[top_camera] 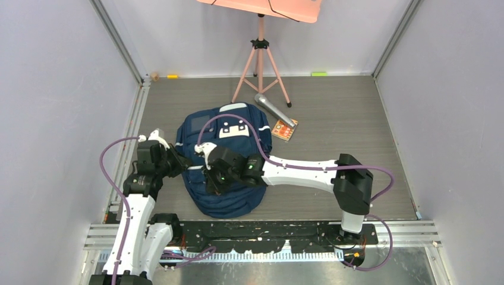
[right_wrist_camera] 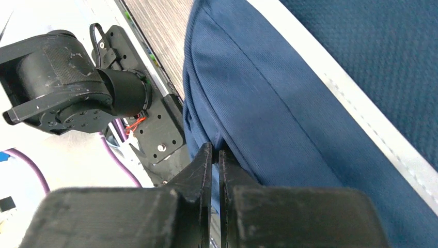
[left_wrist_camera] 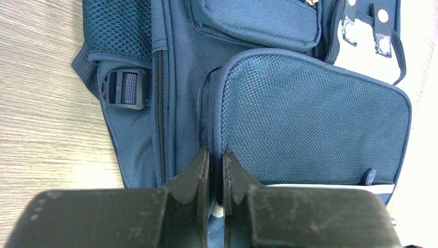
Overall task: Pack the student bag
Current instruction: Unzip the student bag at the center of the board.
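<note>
Top external: student bag, navy, centre frame on table; white patch, markings too small to read. Left gripper pinches its mesh-pocket edge; right gripper closed on a fabric fold.

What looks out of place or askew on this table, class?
The grey handheld microphone lies slanted on the wooden table beside the navy blue striped fabric backpack, its handle end meeting a small orange booklet. Both lie loose outside the bag, near the pink tripod stand's foot. Nothing looks spilled or broken.
</note>
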Controlling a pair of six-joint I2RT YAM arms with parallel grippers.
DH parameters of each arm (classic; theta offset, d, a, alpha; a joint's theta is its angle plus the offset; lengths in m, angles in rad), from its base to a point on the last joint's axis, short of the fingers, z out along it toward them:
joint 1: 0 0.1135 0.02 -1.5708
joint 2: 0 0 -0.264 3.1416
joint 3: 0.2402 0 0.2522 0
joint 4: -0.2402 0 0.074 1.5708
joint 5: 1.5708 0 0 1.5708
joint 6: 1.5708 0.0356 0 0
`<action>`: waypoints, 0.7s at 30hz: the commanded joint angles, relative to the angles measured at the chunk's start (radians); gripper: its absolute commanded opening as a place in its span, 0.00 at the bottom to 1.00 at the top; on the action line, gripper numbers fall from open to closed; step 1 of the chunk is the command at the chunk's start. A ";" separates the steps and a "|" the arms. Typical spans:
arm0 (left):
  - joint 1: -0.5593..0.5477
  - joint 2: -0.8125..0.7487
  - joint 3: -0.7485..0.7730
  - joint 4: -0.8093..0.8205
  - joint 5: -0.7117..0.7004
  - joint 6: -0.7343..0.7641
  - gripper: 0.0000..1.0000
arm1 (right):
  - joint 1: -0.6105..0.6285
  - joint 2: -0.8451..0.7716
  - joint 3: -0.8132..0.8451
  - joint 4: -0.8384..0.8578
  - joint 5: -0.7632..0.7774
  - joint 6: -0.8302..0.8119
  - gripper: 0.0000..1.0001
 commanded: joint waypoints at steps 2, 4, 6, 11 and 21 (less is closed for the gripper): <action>-0.011 -0.033 0.009 0.051 0.126 -0.064 0.00 | 0.018 0.079 0.143 0.156 -0.029 -0.081 0.00; -0.011 -0.034 0.006 0.052 0.129 -0.068 0.00 | 0.018 0.104 0.182 0.144 -0.037 -0.104 0.00; -0.011 -0.036 0.001 0.055 0.130 -0.071 0.00 | 0.018 0.128 0.212 0.140 -0.047 -0.118 0.00; -0.011 -0.046 -0.006 0.063 0.124 -0.080 0.00 | 0.018 0.171 0.245 0.169 -0.078 -0.130 0.00; -0.011 -0.057 0.001 0.052 0.087 -0.052 0.00 | 0.018 0.111 0.227 0.176 -0.069 -0.139 0.13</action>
